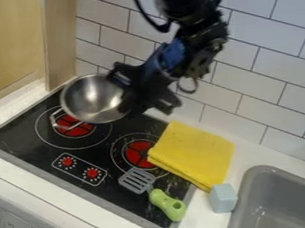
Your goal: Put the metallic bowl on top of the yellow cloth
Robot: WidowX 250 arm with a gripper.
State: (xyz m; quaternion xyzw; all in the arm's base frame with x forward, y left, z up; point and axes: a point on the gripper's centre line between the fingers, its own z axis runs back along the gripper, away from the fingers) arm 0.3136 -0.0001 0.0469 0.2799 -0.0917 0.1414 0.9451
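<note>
The black gripper [128, 89] is shut on the right rim of the metallic bowl [89, 99], over the back left part of the stove. The bowl is tilted, its shiny inside facing the camera, and a thin wire handle sticks out at its lower left. To the right of the bowl and gripper, the folded yellow cloth [195, 152] lies partly on the stove's right edge and partly on the white counter. Bowl and cloth are apart.
The black stove [29, 138] has red burners. A grey spatula with a green handle [167, 205] lies at its front right. A light blue block [223, 198] touches or nearly touches the cloth's front corner, beside the grey sink [267, 211]. White tiles [258, 90] rise behind.
</note>
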